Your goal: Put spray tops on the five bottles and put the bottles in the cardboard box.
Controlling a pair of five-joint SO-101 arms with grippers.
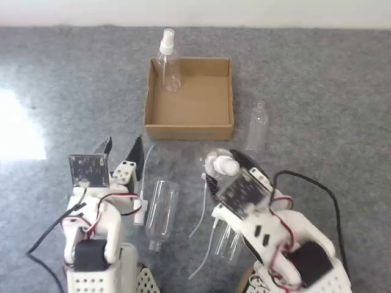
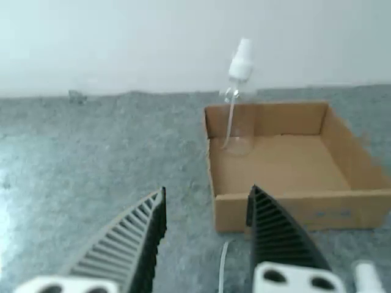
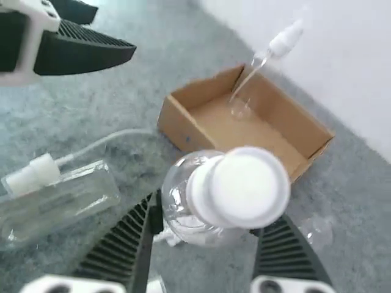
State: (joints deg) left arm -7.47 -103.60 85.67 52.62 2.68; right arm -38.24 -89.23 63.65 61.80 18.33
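- The right gripper [image 3: 211, 229] is pinching a clear plastic bottle with a white spray top [image 3: 238, 189], above the middle of the grey tabletop [image 1: 317, 91].
- The left gripper [image 2: 208, 195] is spread, holding nothing.
- Another capped clear bottle [image 1: 168, 61] stands in the far left corner of the brown cardboard box [image 1: 189, 129].

A grey, speckled, felt-like table [image 1: 317, 91] fills most of the high view, from the lower edge up to a narrow band along the top. There it meets a plain white wall [image 1: 275, 12]. A bright white patch of glare [image 1: 18, 131] lies on the grey surface at the left edge, about mid-height.
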